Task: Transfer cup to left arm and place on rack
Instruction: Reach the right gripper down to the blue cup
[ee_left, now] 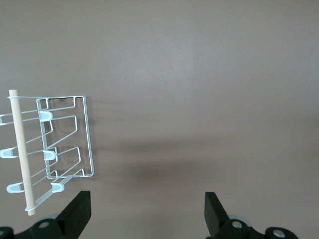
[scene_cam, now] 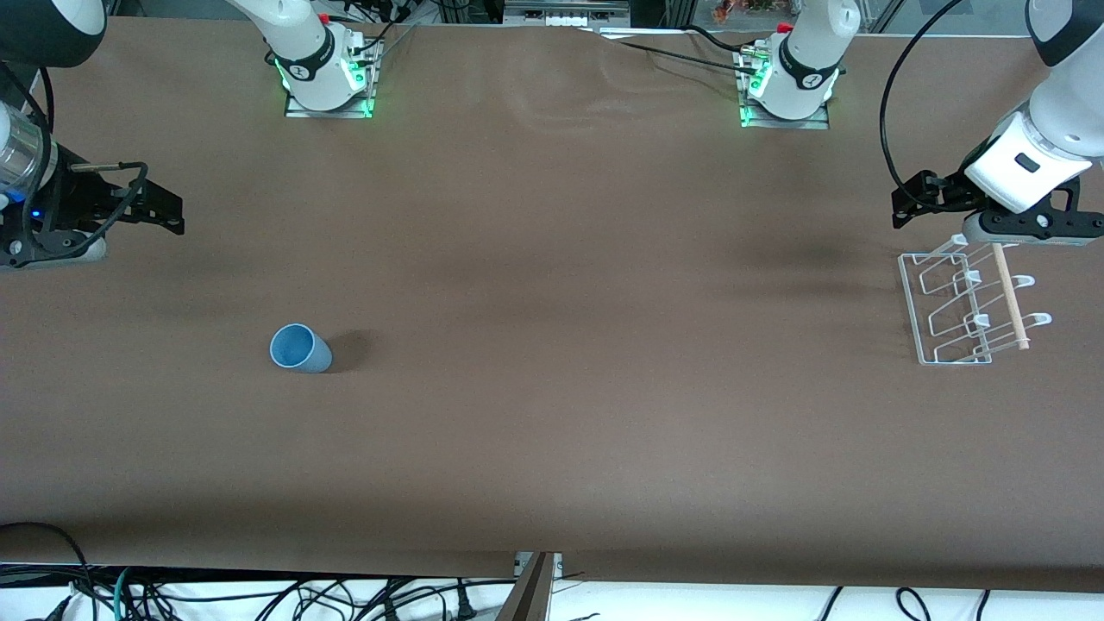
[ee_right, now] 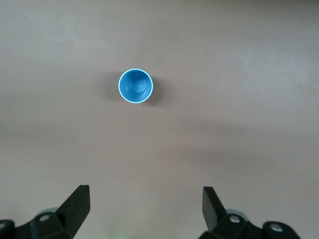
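Note:
The light-blue cup point(scene_cam: 300, 348) stands upright on the brown table toward the right arm's end. It shows from above in the right wrist view point(ee_right: 135, 85). My right gripper point(scene_cam: 90, 228) hangs open and empty above the table, apart from the cup; its jaws show wide apart in its wrist view point(ee_right: 145, 209). The white wire rack point(scene_cam: 966, 302) with its wooden dowel point(scene_cam: 1009, 293) stands at the left arm's end and also shows in the left wrist view point(ee_left: 65, 144). My left gripper point(scene_cam: 992, 216) hovers open and empty above the rack's farther edge point(ee_left: 148, 214).
The two arm bases point(scene_cam: 328, 82) point(scene_cam: 789, 95) stand along the table's edge farthest from the front camera. Cables point(scene_cam: 259, 595) lie below the table's near edge. Bare brown table point(scene_cam: 604, 345) stretches between the cup and the rack.

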### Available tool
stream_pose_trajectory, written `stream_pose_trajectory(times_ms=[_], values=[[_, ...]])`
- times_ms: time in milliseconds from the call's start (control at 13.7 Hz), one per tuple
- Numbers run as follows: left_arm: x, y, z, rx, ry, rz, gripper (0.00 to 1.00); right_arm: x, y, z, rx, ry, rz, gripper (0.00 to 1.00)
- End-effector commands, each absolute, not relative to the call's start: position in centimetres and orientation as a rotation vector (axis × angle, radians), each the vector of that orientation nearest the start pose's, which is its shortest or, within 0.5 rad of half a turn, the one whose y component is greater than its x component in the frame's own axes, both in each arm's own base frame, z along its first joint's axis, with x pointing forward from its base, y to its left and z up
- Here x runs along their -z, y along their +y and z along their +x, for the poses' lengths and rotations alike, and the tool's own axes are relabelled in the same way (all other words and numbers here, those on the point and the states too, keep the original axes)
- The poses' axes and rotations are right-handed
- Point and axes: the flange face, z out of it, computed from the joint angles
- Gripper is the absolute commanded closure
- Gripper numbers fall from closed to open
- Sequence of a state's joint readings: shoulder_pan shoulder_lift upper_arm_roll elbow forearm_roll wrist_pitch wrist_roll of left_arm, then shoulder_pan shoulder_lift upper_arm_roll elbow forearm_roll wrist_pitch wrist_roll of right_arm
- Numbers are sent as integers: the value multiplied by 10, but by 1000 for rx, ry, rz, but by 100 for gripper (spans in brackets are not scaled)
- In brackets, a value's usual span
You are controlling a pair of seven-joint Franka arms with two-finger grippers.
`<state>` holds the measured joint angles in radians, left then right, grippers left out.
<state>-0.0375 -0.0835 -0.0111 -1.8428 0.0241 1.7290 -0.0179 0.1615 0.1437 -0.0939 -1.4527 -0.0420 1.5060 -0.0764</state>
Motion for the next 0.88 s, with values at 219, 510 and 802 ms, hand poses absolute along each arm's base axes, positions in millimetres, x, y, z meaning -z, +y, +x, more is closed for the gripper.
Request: stream_pose_trajectory(times_ms=[219, 510, 802], values=[[-558, -26, 534, -55, 45, -3132, 0, -601, 37, 591, -135, -235, -3193, 0], [-558, -26, 533, -52, 45, -3132, 0, -585, 32, 595, -135, -215, -3199, 0], [-558, -26, 533, -55, 44, -3134, 0, -512, 21, 609, -186, -202, -3193, 0]])
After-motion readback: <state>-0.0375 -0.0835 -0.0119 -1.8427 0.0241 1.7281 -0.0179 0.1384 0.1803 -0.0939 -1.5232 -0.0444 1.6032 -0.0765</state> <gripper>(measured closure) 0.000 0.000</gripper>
